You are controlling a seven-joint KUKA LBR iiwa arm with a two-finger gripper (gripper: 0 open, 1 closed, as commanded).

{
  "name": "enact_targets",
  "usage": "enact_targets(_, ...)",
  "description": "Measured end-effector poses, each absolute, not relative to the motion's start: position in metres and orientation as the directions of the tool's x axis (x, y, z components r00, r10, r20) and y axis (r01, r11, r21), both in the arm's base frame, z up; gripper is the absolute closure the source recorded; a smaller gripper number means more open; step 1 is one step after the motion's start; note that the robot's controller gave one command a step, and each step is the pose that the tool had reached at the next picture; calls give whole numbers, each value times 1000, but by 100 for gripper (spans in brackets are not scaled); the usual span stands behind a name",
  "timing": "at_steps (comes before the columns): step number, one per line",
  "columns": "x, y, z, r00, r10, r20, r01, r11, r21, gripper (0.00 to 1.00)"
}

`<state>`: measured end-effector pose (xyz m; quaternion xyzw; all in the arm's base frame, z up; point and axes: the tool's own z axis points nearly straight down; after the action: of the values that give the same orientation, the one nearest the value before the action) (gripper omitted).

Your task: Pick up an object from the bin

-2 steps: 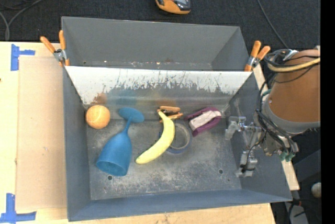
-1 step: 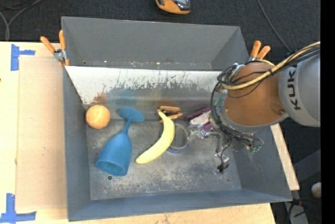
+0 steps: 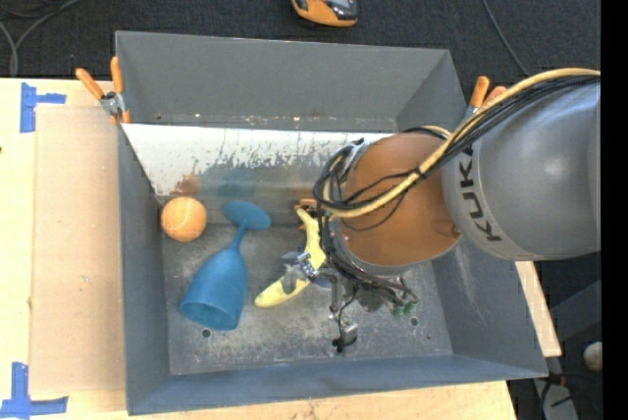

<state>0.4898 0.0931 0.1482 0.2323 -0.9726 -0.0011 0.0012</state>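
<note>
Grey bin (image 3: 285, 84), tool (image 3: 343, 325) beside yellow banana (image 3: 278, 292)

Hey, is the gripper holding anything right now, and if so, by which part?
Cannot be told. The gripper sits low beside the curved yellow plastic banana, with the arm's orange cover hiding where they meet; no hold shows.

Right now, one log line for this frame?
pincer: down beside banana | goblet: on side, left | ball: far left
</note>
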Motion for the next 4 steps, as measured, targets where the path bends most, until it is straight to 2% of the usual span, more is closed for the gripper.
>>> enact_targets(1,550,71,101,-700,-714,8,-714,700,9,0)
enact_targets(2,565,61,69,-860,-510,1,-510,860,9,0)
enact_targets(3,566,58,70,-641,-768,6,-768,641,12,100)
enact_targets(4,566,58,70,-641,-767,6,-767,641,12,100)
